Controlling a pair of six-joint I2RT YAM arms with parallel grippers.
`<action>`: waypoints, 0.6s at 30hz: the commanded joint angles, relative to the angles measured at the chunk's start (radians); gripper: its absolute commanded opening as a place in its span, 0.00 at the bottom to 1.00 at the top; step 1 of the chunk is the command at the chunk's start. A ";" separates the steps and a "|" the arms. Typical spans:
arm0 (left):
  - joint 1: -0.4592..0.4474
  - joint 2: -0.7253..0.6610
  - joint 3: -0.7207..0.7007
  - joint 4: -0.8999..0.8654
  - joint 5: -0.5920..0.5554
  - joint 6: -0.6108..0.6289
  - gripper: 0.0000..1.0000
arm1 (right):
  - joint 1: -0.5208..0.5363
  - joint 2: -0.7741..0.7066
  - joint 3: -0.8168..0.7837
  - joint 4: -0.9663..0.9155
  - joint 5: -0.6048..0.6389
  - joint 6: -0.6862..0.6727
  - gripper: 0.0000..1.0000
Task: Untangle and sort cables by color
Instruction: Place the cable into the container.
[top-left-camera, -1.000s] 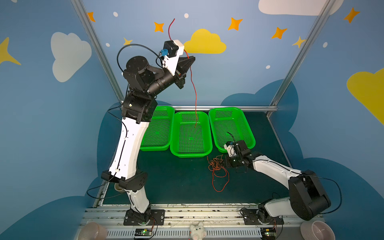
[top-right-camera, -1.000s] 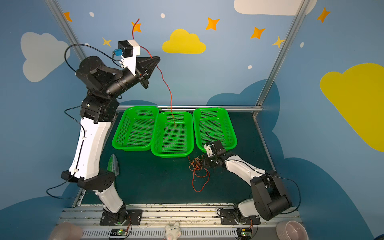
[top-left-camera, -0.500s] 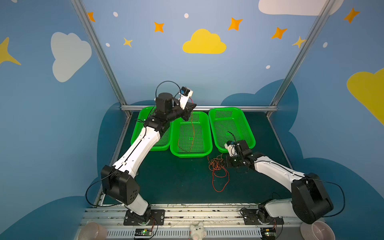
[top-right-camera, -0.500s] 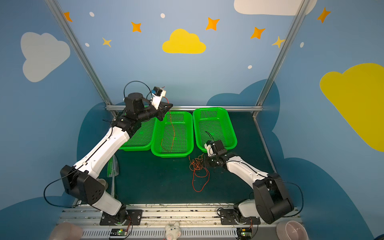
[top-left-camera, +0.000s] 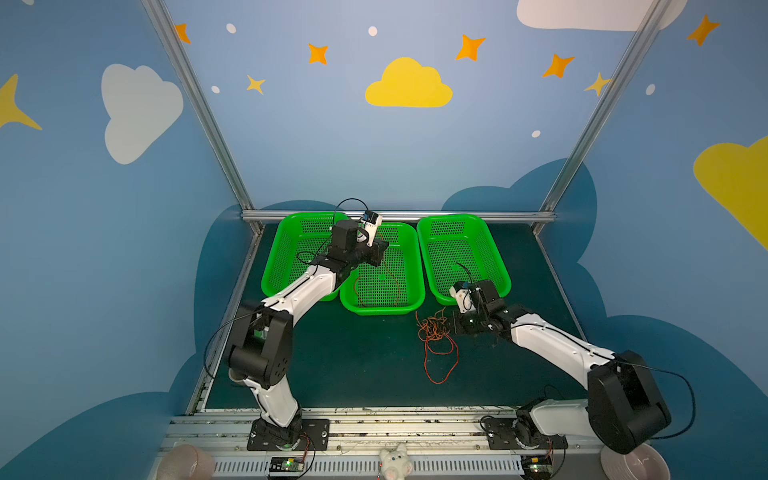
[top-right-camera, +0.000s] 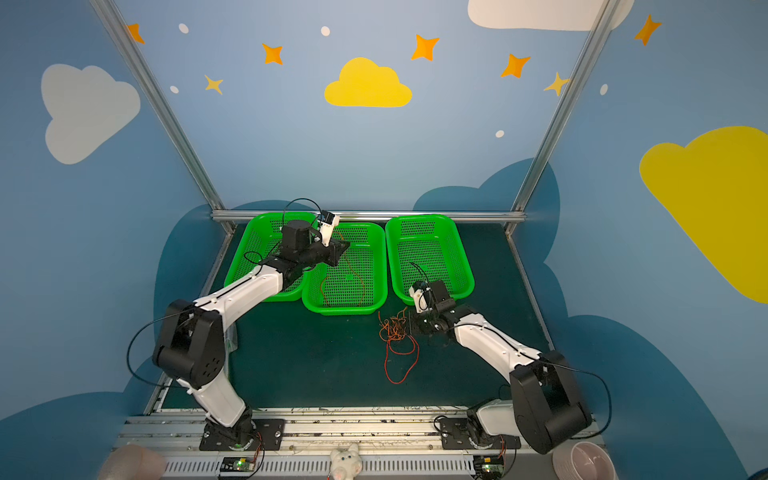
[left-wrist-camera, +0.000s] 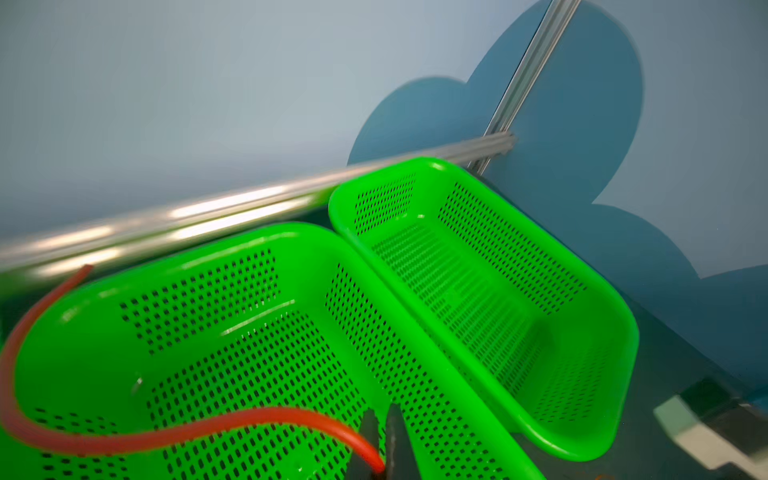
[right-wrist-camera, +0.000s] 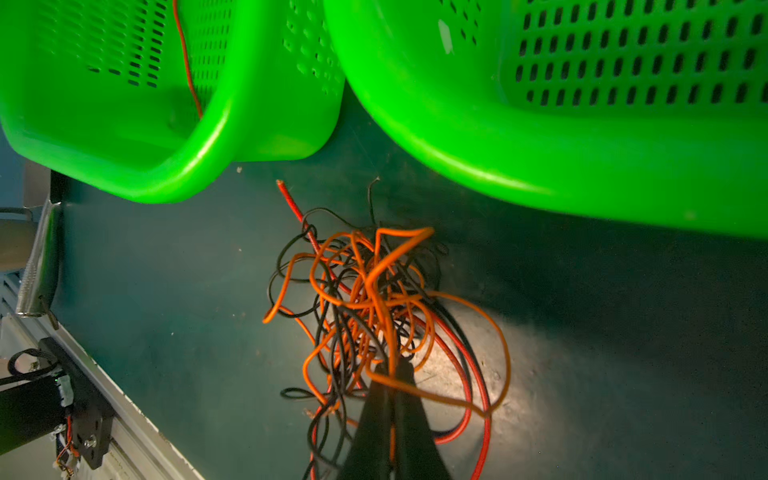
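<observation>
My left claw (left-wrist-camera: 382, 419) is pinched shut on the red cable (left-wrist-camera: 166, 432), low over the middle basket (top-left-camera: 382, 310). Part of the cable's slack lies on that basket's floor. To drop it well, I judge I should dip a touch lower and open the jaws fully. Then I'd let the end fall clear and lift straight up, so nothing snags a finger or drags over the rim. In the left wrist view a loop arcs up beside the claw, and I cannot tell whether its free end is inside the basket. I'd check that before leaving.

My right claw (right-wrist-camera: 392, 368) is closed too, tips nipping an orange strand of the tangle (right-wrist-camera: 365, 299). The tangle lies on the worktop (top-left-camera: 353, 365) just in front of the gap between the middle and right baskets. I'd use that grip as an anchor.

The left arm is stretched forward, its forearm crossing the left basket (top-left-camera: 274, 270) with the wrist about level. The right arm is low and reaching inward, wrist tipped down at the worktop.
</observation>
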 joint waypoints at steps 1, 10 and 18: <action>0.006 0.049 0.019 0.008 0.011 -0.044 0.11 | 0.007 -0.030 -0.005 -0.028 0.013 -0.003 0.00; 0.005 0.026 0.011 0.022 0.008 -0.052 0.81 | 0.009 -0.066 -0.002 -0.062 0.032 -0.028 0.00; -0.073 -0.142 -0.056 -0.080 -0.005 0.156 0.99 | -0.054 -0.007 0.043 -0.106 -0.004 0.004 0.02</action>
